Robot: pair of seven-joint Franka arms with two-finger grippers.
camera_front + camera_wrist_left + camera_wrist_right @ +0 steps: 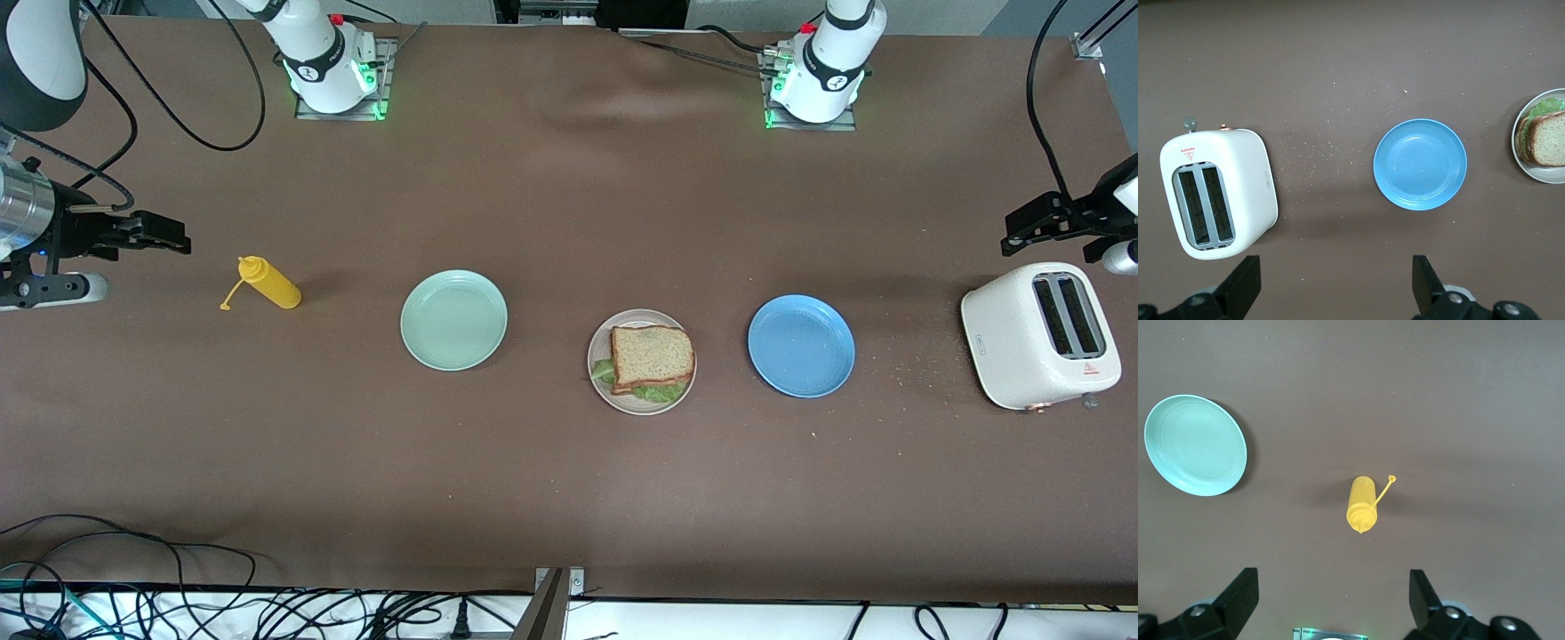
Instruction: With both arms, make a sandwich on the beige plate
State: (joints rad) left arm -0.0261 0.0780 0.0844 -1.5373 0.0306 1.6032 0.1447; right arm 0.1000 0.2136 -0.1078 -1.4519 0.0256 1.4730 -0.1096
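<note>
Brown tabletop (569,222) carries the sandwich (651,359) on the beige plate (600,384), between a mint-green plate (453,319) and a blue plate (801,346). Right gripper (169,236) hangs above the tabletop near a yellow bottle (269,283), fingers spread. Left gripper (1022,233) hovers near the white toaster (1038,335), fingers (1426,283) spread, holding nothing.

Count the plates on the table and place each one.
3: mint-green plate toward the right arm's end, beige plate under the sandwich in the middle, blue plate toward the left arm's end.
</note>
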